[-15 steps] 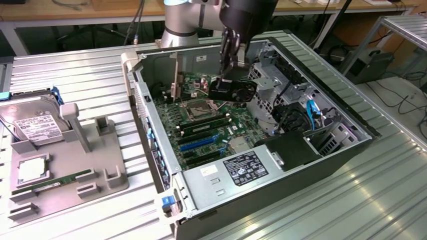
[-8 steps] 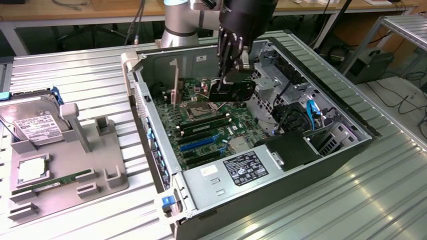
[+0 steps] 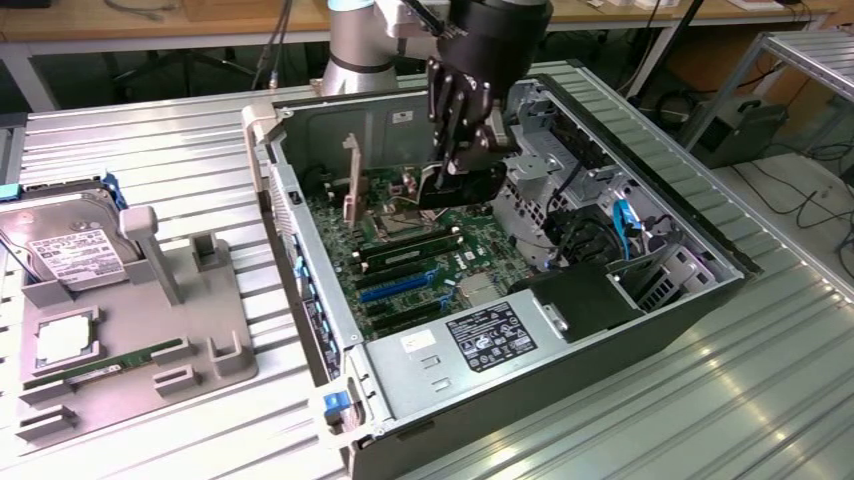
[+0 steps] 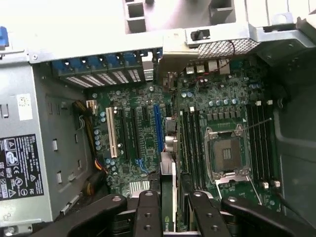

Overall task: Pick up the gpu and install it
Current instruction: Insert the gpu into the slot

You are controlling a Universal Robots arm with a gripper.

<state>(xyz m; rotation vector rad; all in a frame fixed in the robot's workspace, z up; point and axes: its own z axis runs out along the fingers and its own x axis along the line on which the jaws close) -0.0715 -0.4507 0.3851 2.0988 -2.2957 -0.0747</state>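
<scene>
My gripper (image 3: pixel 461 172) hangs inside the open computer case (image 3: pixel 287 230), above the motherboard (image 3: pixel 414 265). It is shut on the gpu (image 3: pixel 449 190), which shows as a dark card with a pale edge just below the fingers. In the wrist view the gpu (image 4: pixel 169 197) runs edge-on between the two black fingers (image 4: pixel 148 212), a thin green board held upright over the motherboard (image 4: pixel 143 148). It sits between the blue expansion slot (image 4: pixel 158 128) and the memory slots (image 4: pixel 190 143). Whether it touches a slot I cannot tell.
A grey tray (image 3: pixel 200 330) on the exterior view's left holds a hard drive (image 3: pixel 67 250), a RAM stick (image 3: pixel 107 365) and a CPU (image 3: pixel 60 340). The power supply (image 3: pixel 494 335), the drive cage (image 3: pixel 561 170) and the CPU socket (image 4: pixel 227 153) surround the gripper.
</scene>
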